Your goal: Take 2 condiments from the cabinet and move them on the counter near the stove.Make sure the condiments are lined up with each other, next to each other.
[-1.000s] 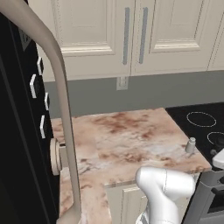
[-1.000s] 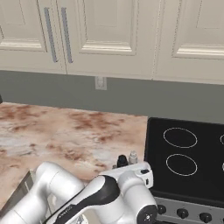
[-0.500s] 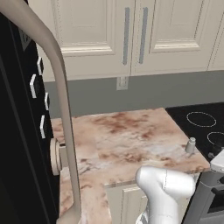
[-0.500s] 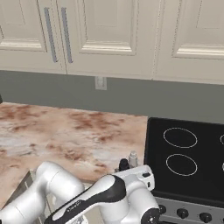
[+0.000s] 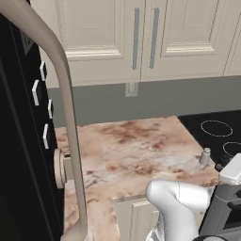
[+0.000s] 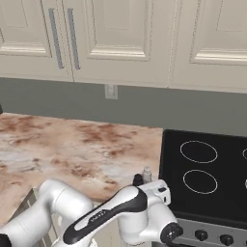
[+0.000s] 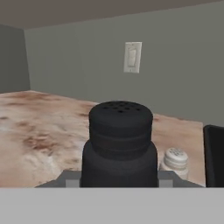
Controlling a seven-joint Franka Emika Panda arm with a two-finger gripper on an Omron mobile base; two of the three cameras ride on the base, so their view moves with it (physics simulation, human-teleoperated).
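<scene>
Near the table's (image 6: 58,144) front edge beside the black cooktop (image 6: 207,178), the end effector (image 7: 119,181) pinches the black shaker (image 7: 119,148), while the pale shaker (image 7: 176,162) stands upright just beyond it on the marbled stone.

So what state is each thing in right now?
Black shaker: upright, close in front of the tool.
Pale shaker: upright on the counter, beside the stove.
Cabinet doors: closed.
Stove burners: dark, unlit.
</scene>
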